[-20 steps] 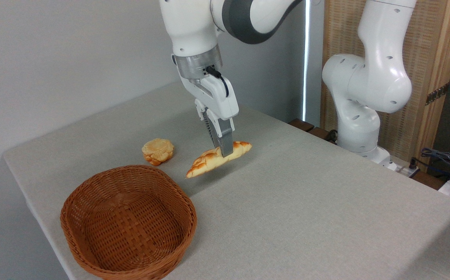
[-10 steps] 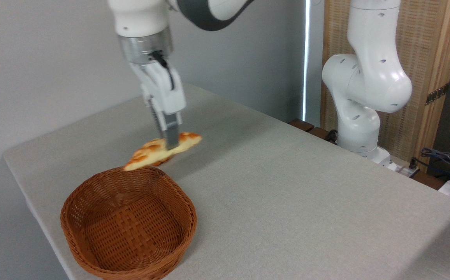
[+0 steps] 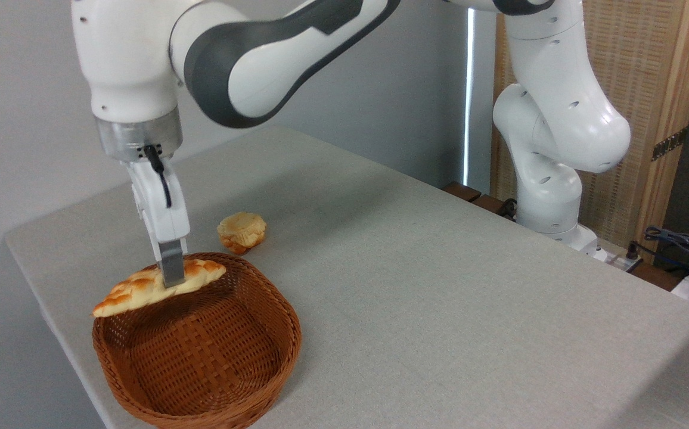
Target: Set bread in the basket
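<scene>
The bread [image 3: 136,290], a golden braided loaf with browned ridges, hangs tilted in the air with its pointed end down to the left. My gripper [image 3: 171,277] is shut on its middle, fingers pointing straight down. The loaf hovers over the far left rim of the round brown wicker basket [image 3: 261,363], which sits at the table's near left corner with nothing inside it.
A small round pale-orange bun [image 3: 241,232] lies on the grey table just behind the basket. The table's left edge [image 3: 28,280] is close to the basket. The arm's white base [image 3: 550,196] stands at the back right, with cables beyond it.
My gripper has carried the bread left and toward the camera, from mid-table past the bun to above the basket's far left rim. The bun is uncovered again.
</scene>
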Robot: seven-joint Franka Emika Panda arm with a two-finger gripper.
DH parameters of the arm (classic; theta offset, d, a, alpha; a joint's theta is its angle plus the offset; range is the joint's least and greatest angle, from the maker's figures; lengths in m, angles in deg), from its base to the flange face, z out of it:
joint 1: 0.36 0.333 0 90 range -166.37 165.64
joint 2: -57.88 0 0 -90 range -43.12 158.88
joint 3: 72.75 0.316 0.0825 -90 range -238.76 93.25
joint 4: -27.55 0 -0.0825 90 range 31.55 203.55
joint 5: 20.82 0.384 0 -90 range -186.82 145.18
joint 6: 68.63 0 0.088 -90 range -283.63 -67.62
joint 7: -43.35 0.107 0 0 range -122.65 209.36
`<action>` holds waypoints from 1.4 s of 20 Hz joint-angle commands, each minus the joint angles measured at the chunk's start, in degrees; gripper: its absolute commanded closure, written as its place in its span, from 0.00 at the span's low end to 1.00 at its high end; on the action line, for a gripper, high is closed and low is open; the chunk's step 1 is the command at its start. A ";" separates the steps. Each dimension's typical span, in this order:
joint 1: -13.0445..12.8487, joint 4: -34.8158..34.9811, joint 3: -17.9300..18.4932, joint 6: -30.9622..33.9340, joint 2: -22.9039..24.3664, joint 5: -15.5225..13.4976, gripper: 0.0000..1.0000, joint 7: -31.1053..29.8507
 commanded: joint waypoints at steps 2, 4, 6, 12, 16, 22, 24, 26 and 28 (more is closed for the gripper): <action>1.27 -0.76 -2.68 0.49 -1.04 -0.09 0.54 0.13; 1.36 -0.76 -2.69 0.58 -1.04 -0.09 0.46 0.13; 1.53 -0.67 -2.60 1.02 -1.04 -0.09 0.32 0.22; 1.71 -0.67 -2.60 5.06 -0.86 -0.09 0.07 0.92; 1.80 -0.67 -2.69 5.33 -0.77 -0.09 0.00 0.84; 4.16 -0.85 -3.21 5.85 2.55 -0.27 0.00 -0.13; 7.40 -0.76 -6.36 7.86 4.84 -0.09 0.00 -0.39; 10.23 -0.76 -8.31 10.33 6.95 -0.09 0.00 -2.92; 10.50 -0.76 -7.52 12.61 8.97 0.26 0.00 -7.49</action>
